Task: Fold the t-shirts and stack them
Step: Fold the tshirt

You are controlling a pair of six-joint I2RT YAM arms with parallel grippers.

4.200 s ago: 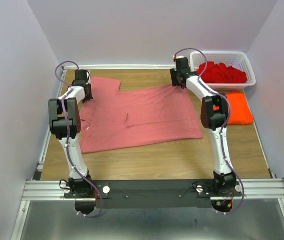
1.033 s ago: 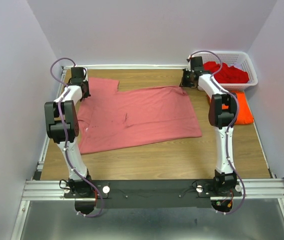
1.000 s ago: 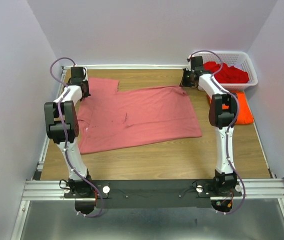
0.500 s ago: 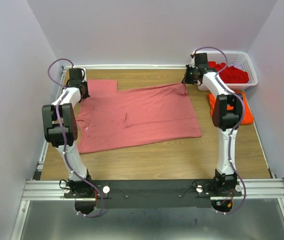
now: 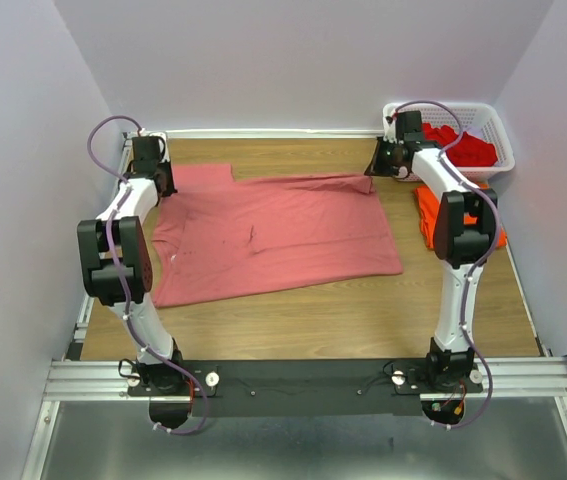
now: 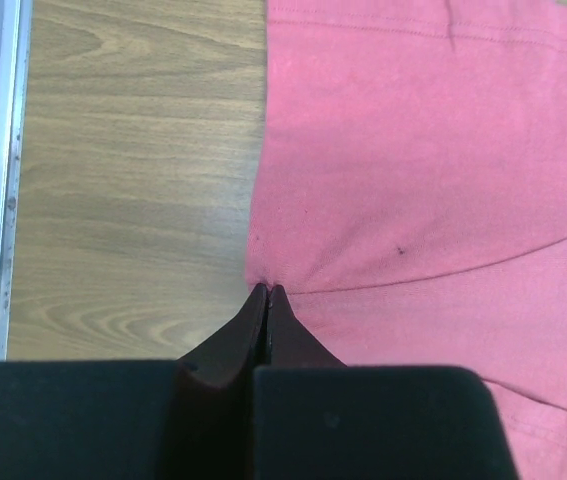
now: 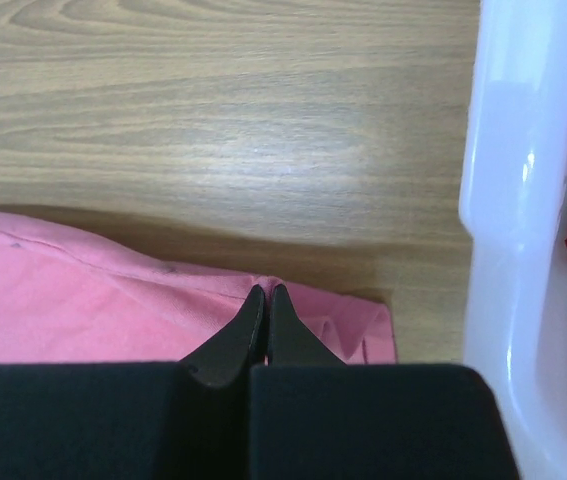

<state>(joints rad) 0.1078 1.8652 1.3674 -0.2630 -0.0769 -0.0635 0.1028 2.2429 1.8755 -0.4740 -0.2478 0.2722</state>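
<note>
- The left jaws are shut tight on the far-left shoulder of the salmon-pink t-shirt (image 6: 433, 150), and creases fan out from the pinch.
- The right jaws are also closed. They pinch the same tee's far-right corner, just beside the white basket (image 7: 503, 200).
- The far hem runs left to right between the two pinches, along the tee's long axis. The rest of the cloth lies flat on the worktop (image 5: 313, 310), toward the arms' bases.
- Each arm holds its own end, so neither is nearer. A fold would likely carry the far edge toward the near one.
- The orange t-shirt (image 5: 424, 212) lies at the right, and the red t-shirts (image 5: 468, 150) sit in the basket.
</note>
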